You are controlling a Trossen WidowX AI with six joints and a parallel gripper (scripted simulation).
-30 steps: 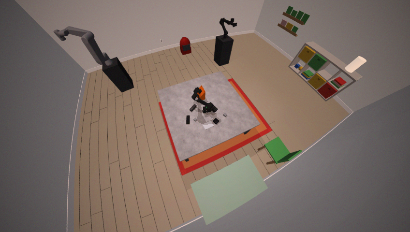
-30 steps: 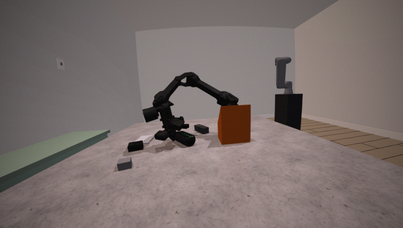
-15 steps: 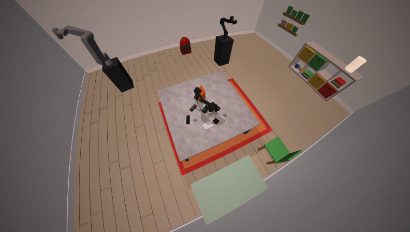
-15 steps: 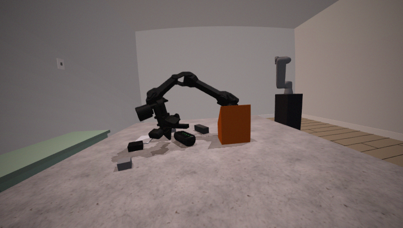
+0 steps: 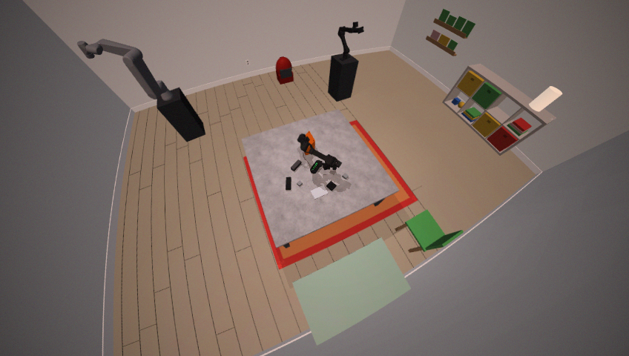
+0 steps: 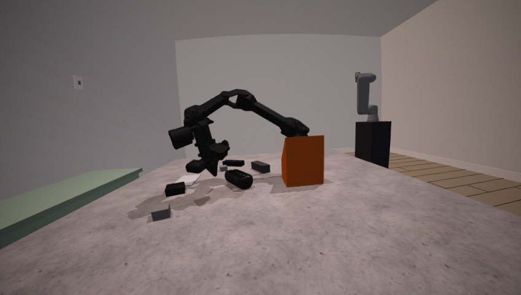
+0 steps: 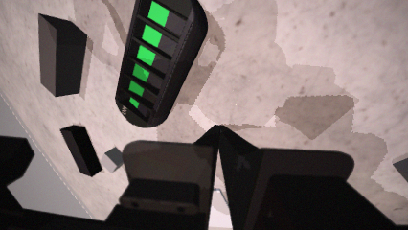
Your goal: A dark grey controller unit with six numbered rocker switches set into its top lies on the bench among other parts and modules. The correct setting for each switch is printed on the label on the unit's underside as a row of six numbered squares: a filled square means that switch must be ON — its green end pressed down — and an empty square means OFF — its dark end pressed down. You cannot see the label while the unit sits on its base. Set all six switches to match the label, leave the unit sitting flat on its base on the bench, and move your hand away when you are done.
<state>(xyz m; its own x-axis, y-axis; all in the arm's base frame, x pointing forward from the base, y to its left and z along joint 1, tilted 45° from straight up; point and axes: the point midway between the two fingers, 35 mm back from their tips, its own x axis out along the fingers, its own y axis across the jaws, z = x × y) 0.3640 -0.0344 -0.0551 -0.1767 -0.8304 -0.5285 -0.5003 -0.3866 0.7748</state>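
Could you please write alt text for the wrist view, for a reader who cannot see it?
A dark controller unit with a row of six green-ended rocker switches sits on a mottled stone-look bench. Below it in the picture, the closed gripper holds nothing. Two dark blocks and a small grey block lie at left.

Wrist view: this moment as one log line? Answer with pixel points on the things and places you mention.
gripper (image 5: 323, 167) (image 6: 214, 175) (image 7: 218, 129): shut, empty | controller unit (image 5: 316, 166) (image 6: 238, 179) (image 7: 162, 62): on bench (image 5: 282, 220) (image 6: 292, 237) (image 7: 249, 57), switches up | contact: none visible
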